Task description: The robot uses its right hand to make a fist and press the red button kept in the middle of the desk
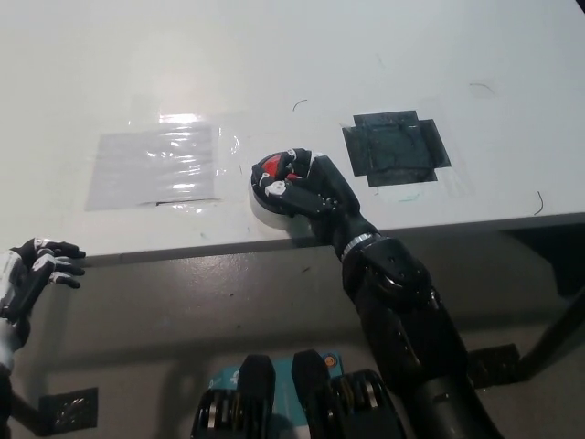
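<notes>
Right hand [306,187], closed into a fist, is laid on the red button [271,168] near the desk [302,55] front edge. Being off-centre, the fist may slip off sideways. Left hand [32,274] is idle.

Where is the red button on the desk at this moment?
In the head view the red button sits near the desk's front edge, mostly covered by the black right hand, between the clear tape patch and the black tape patch.
</notes>
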